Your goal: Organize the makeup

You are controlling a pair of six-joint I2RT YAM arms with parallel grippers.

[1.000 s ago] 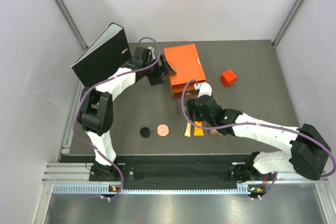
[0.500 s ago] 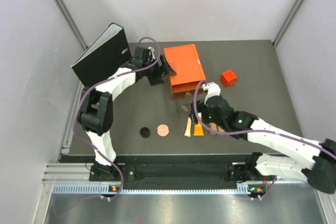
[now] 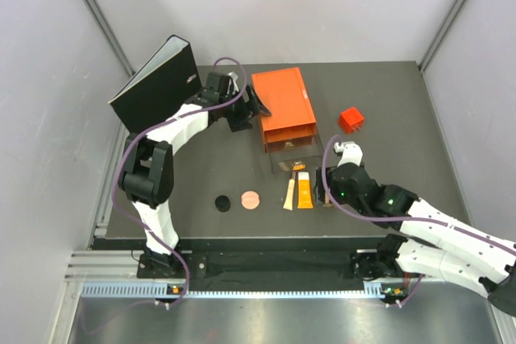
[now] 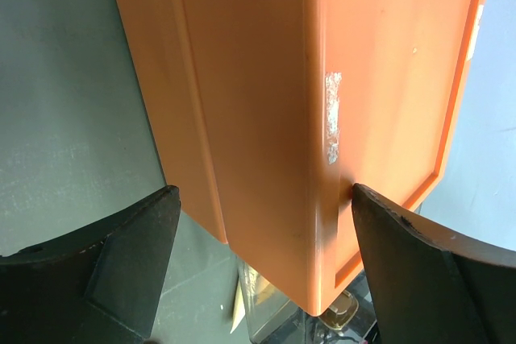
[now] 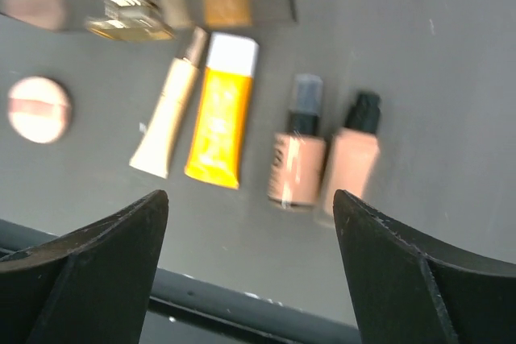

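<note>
The left claw (image 4: 264,192) clasps the orange box's (image 4: 258,78) corner. The right claw (image 5: 250,199) hangs released, empty, above the beige tube (image 5: 167,122), yellow tube (image 5: 219,122) and tan bottles (image 5: 297,160), side by side on the table (image 5: 451,78).

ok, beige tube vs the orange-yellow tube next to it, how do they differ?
The beige tube is slimmer; the orange-yellow tube is clearly wider. The beige tube has a brownish cap, the orange-yellow tube a white one. The beige tube leans more off-line than the orange-yellow tube. Shared: both lie flat on the table, side by side, caps pointing the same way.
</note>
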